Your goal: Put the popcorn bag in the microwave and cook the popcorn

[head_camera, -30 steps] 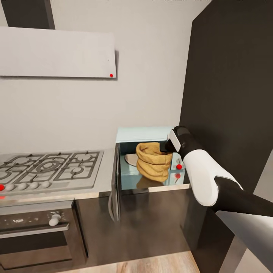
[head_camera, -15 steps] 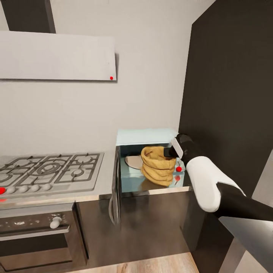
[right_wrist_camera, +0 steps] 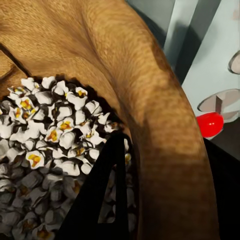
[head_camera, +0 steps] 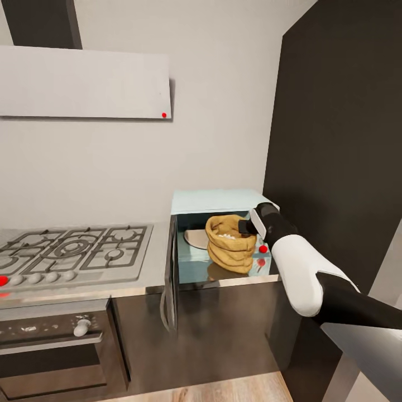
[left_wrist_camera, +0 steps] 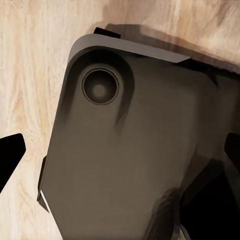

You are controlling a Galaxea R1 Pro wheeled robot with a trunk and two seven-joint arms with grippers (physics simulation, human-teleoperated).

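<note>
One bag: the popcorn bag [head_camera: 229, 250] sits inside the microwave [head_camera: 220, 201], its door [head_camera: 169, 273] swung open.
Popcorn: white popped popcorn [right_wrist_camera: 55, 145] fills the bag.
Right gripper [head_camera: 245, 226]: at the bag's rim; one finger [right_wrist_camera: 102, 200] is inside, the rim between the fingers, so it grips the bag.
Left gripper: cannot tell; dark robot body [left_wrist_camera: 130, 150] over wood floor [left_wrist_camera: 30, 75].
Stove [head_camera: 72, 248]: beside the microwave on the countertop [head_camera: 159, 262].

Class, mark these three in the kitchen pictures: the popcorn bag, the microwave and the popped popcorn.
popcorn bag [head_camera: 230, 254], head view, on its wrinkled front side.
microwave [head_camera: 215, 200], head view, on its pale blue top.
popped popcorn [right_wrist_camera: 55, 120], right wrist view, on the white kernels inside the bag.
</note>
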